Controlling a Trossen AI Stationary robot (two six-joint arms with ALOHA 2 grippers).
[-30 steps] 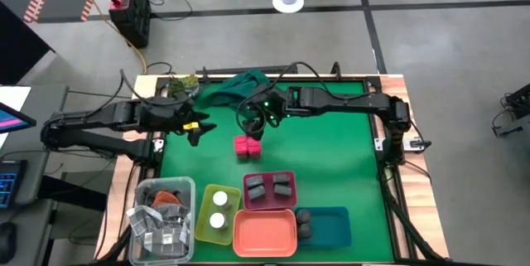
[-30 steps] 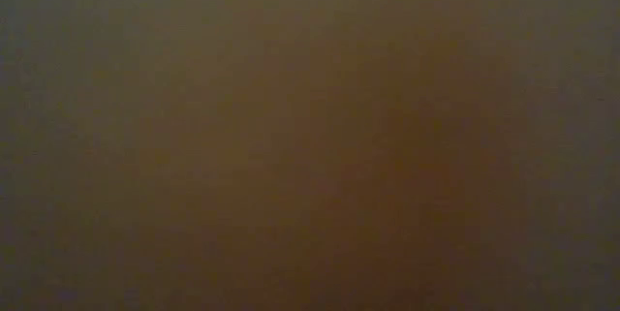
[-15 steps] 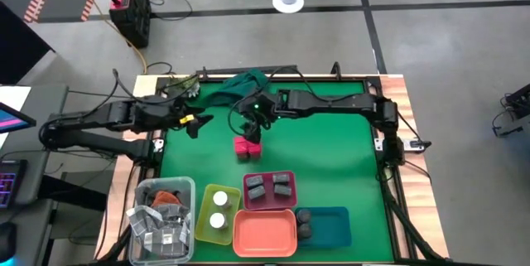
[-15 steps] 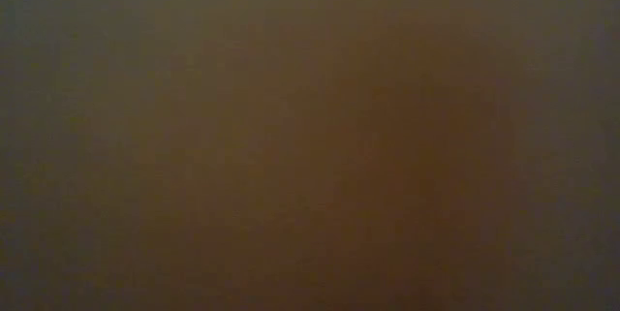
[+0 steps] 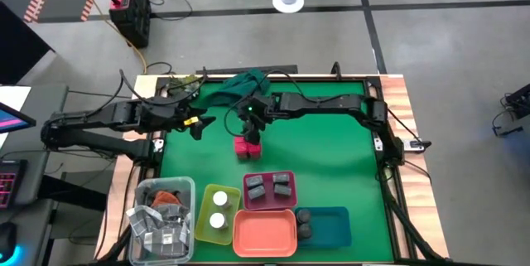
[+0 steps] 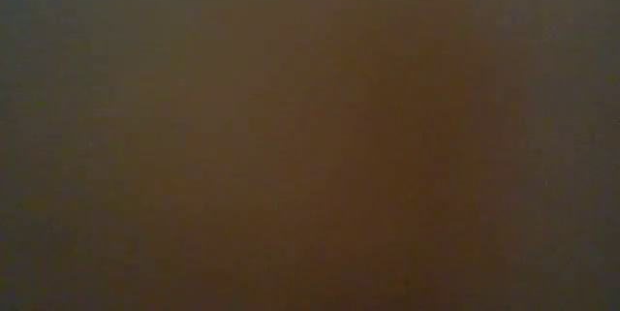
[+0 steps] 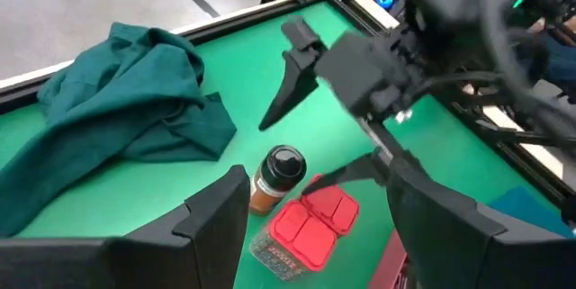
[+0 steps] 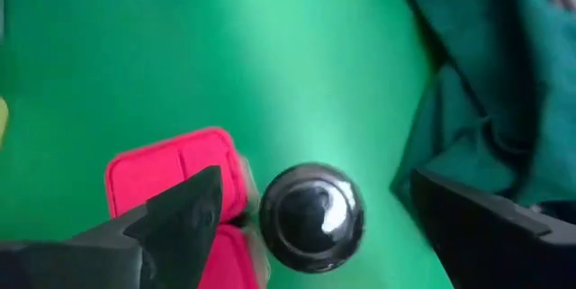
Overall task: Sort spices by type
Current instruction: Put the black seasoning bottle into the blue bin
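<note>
Right gripper (image 5: 251,125) hangs over the middle of the desk with its fingers spread wide, one on each side of an upright dark round jar (image 8: 311,216) and apart from it; the jar stands with its black lid up, touching or just beside the pink-lidded square jars, which stand upright, lids up. Nearer the desk's front edge sit the trays: a yellow tray (image 5: 204,223) holding two white-lidded round jars (image 5: 219,209), a pink tray (image 5: 267,202) with dark grey square boxes (image 5: 256,187), a bare orange tray (image 5: 265,234) and a blue tray (image 5: 333,226) with dark round jars at its left end; a clear bin (image 5: 141,191) of oddments stands at the front left corner. Green matting (image 5: 331,158) covers the desk, and a dark green cloth (image 7: 126,109) lies crumpled near its far edge. Left gripper (image 5: 195,125) waits at the left side, jaws partly apart and holding nothing, its arm stretched in from beyond the desk. Right arm reaches in a long low line from the right edge. Grey floor with cables lies beyond. The low view is dark and shows nothing.
</note>
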